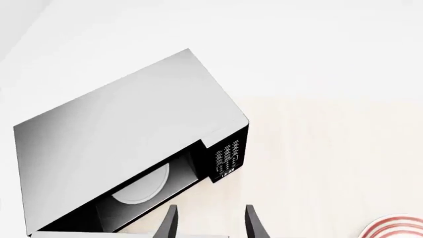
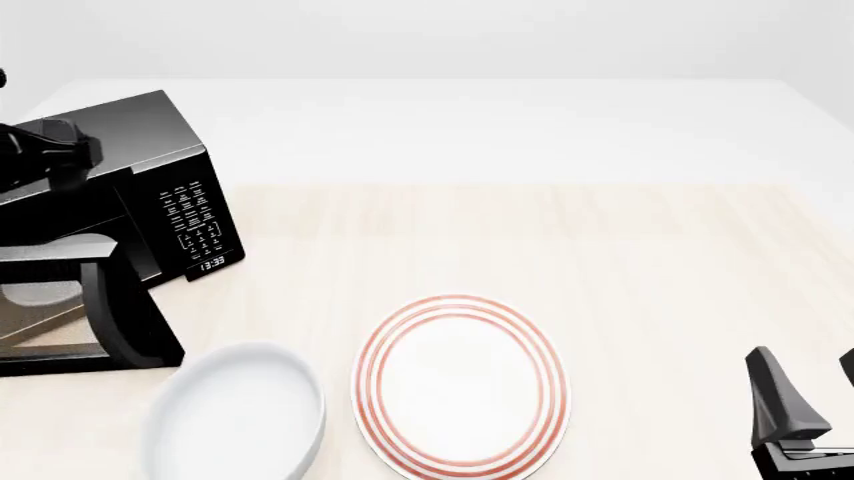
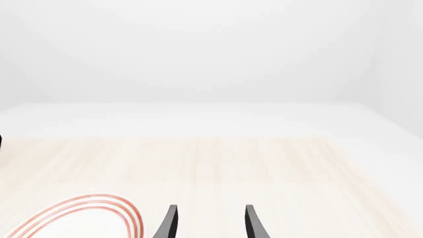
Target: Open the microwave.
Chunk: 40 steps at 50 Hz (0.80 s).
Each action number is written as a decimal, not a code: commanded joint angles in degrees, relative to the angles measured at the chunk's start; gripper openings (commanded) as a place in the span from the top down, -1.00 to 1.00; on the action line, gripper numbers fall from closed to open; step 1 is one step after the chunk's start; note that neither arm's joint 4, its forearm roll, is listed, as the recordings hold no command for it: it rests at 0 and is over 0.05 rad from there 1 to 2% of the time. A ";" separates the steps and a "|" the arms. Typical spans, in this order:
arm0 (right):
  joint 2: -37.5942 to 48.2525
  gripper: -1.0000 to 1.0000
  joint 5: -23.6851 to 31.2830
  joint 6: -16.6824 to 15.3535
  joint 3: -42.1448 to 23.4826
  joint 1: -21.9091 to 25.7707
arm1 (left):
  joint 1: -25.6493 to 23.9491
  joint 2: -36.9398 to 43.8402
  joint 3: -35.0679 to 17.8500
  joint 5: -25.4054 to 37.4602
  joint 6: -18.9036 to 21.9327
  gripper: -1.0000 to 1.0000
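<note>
In the left wrist view the microwave [image 1: 126, 134] fills much of the left half of the frame, seen from above and tilted, its grey top broad and bare. Its keypad [image 1: 225, 158] with white lettering sits on the front face, and beside the keypad the cavity is exposed, with the white turntable [image 1: 142, 187] visible inside. The left gripper [image 1: 210, 222] hangs just in front of that exposed cavity, its two dark fingers [image 1: 168, 224] spread apart with only pale table [image 1: 317, 163] between them, grasping nothing. A sliver of a red-ringed plate [image 1: 396, 227] shows well away from the microwave, on the keypad side. In the front view the microwave [image 2: 134, 170] stands at the far left of the table [image 2: 601, 250], its keypad [image 2: 194, 222] and small clock display [image 2: 212, 265] facing the camera. Its door [image 2: 114, 310] is swung out toward the near edge, standing away from the body. A dark part of the left arm [image 2: 47, 150] lies across the microwave's top. A white bowl [image 2: 240, 412] sits just in front of the open door, and the red-ringed plate [image 2: 461, 385] lies right beside the bowl, on the side away from the microwave. The right gripper [image 2: 807, 410] is well apart from the microwave, beyond the plate; only one finger shows clearly here. In the right wrist view the right gripper [image 3: 210, 222] has its fingers [image 3: 252, 223] parted over bare table [image 3: 264, 168], empty, with the plate's rim [image 3: 86, 210] near one finger.
</note>
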 commanded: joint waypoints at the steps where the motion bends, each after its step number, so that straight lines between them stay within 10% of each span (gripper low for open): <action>1: 0.00 -1.00 0.00 0.00 0.00 0.00 | 1.73 4.53 -0.31 0.06 1.66 -1.00; 40: 0.00 -1.00 0.00 -0.01 0.00 -0.01 | 7.88 12.91 -0.01 -4.48 3.42 -1.00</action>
